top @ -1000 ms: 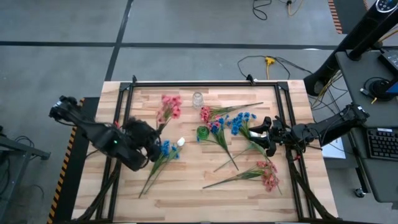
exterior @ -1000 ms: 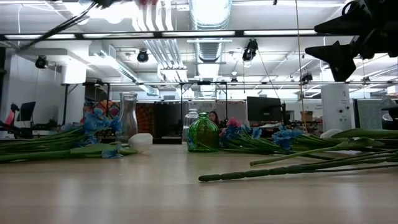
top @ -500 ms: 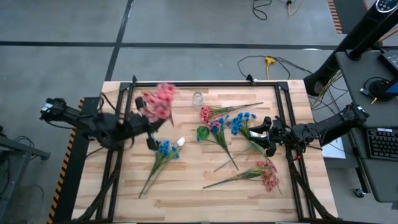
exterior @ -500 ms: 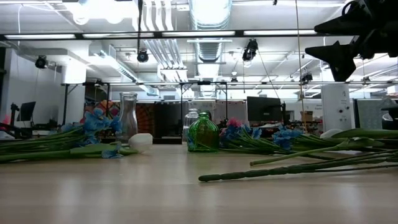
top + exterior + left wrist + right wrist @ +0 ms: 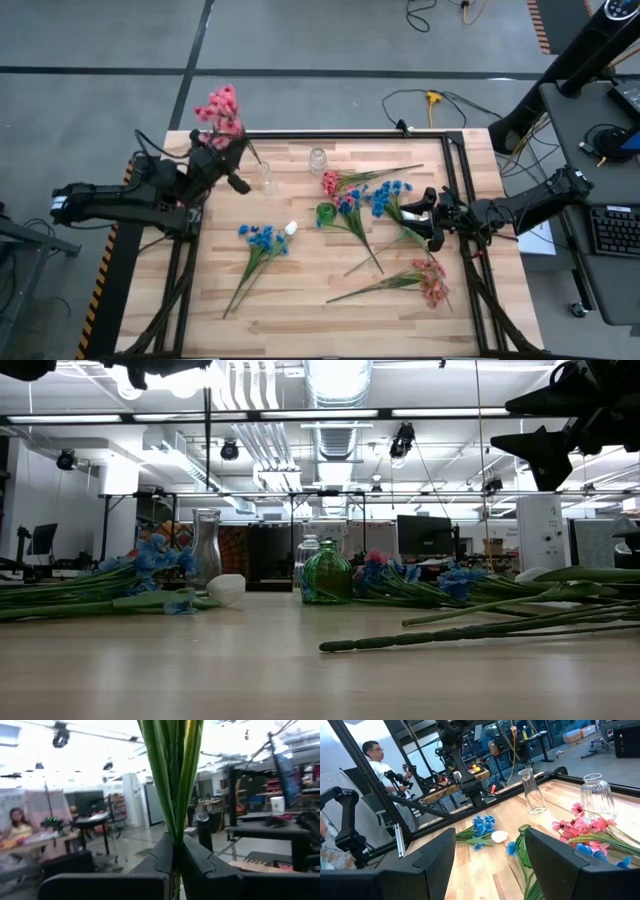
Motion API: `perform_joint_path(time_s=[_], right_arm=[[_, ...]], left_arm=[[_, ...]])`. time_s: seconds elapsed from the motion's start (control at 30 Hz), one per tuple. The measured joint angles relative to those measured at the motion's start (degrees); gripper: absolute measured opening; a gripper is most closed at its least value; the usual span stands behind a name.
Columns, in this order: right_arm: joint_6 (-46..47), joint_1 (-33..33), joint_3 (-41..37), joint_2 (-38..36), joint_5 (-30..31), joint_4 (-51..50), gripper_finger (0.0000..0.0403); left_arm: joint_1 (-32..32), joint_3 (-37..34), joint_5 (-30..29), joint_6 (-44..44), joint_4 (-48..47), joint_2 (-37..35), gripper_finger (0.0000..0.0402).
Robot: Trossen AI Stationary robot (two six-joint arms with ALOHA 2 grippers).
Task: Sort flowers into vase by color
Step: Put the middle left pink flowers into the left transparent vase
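— What is changed from a second ago?
— The pink sprig [image 5: 220, 108] is lifted off the desk [image 5: 300, 310] and carried toward the far left corner, blossoms now past the edge. The left arm is swung back and raised.

— How is the left pincer [image 5: 237, 163] posed?
— It is pressed together on the pink sprig's green stems [image 5: 172, 775], beside a tall clear vase [image 5: 268, 178].

— And the right pincer [image 5: 428, 218]?
— It is held spread above the right side, unmoved, over blue sprigs [image 5: 385, 195]. A green vase [image 5: 326, 213] is seen at the centre.

Wooden table [image 5: 300, 300] — flowers [image 5: 262, 243], vases [image 5: 325, 213], one flower white.
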Motion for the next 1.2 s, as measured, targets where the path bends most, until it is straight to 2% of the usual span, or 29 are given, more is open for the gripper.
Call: perform_joint_path(time_s=[0.1, 0.33, 0.7, 0.9, 1.2], right_arm=[[-0.1, 0.0, 0.0, 0.0, 0.0, 0.0, 0.0231], [-0.1, 0.0, 0.0, 0.0, 0.0, 0.0, 0.0231], [-0.1, 0.0, 0.0, 0.0, 0.0, -0.1, 0.0231], [-0.1, 0.0, 0.0, 0.0, 0.0, -0.1, 0.0231], [-0.1, 0.0, 0.0, 0.0, 0.0, -0.1, 0.0231]], left_arm=[[2.6, 0.0, 2.7, -3.0, -2.2, 0.7, 0.0000], [5.9, 0.0, 2.6, -6.4, -3.7, 3.7, 0.0000], [7.1, -1.5, 0.6, -10.1, -6.0, 4.1, 0.0000], [7.1, -4.2, 0.6, -11.1, -3.4, 4.1, 0.0002], [7.1, -4.6, 0.6, -12.2, -3.3, 4.6, 0.0017]])
